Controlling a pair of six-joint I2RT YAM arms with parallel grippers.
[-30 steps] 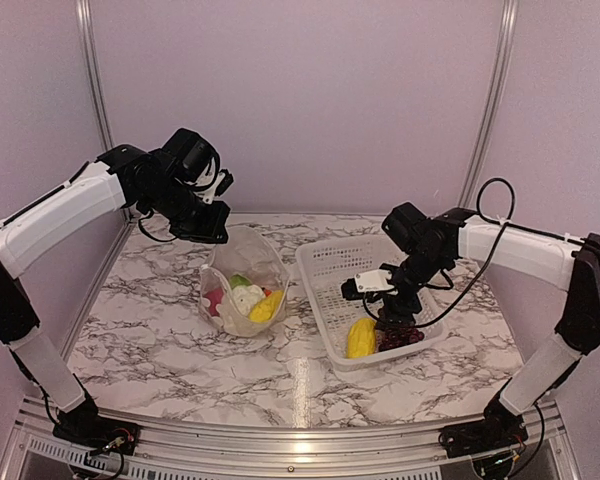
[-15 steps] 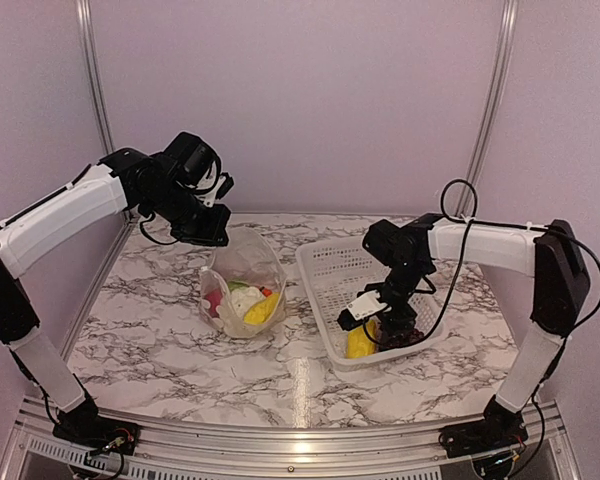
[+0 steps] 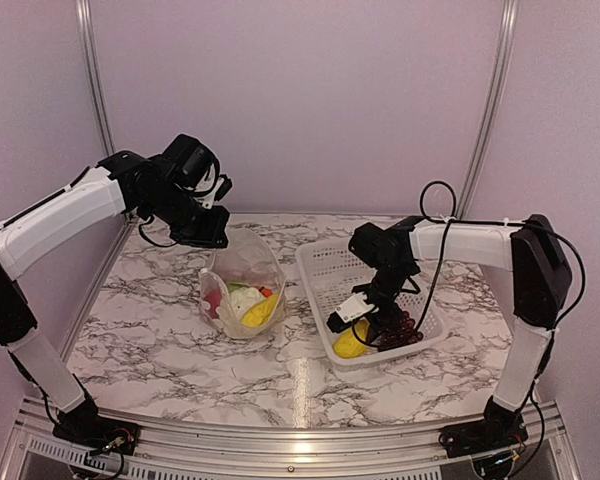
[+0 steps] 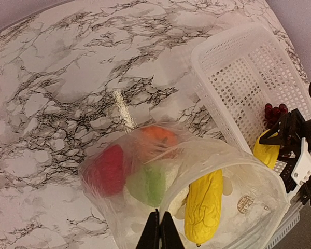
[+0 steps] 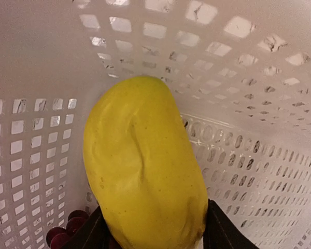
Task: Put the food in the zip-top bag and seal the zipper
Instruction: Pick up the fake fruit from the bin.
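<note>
— Where's the zip-top bag [image 3: 242,262]?
— Standing open just left of the basket [image 3: 328,272], its rim pinched in the left gripper [image 4: 158,233].
— And the right gripper [image 5: 153,234]?
— Down in the basket, clamped on either side of a yellow piece [image 5: 142,155], with the grapes [image 3: 402,328] just beside it.

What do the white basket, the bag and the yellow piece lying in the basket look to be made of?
The basket looks like stiff white moulded plastic, matt, with a regular grid of holes. The bag is thin clear plastic film, glossy and creased, its contents showing through. The yellow piece is probably rubbery or foam-like plastic, smooth and matt with a shallow dent. Its hardness cannot be told.
</note>
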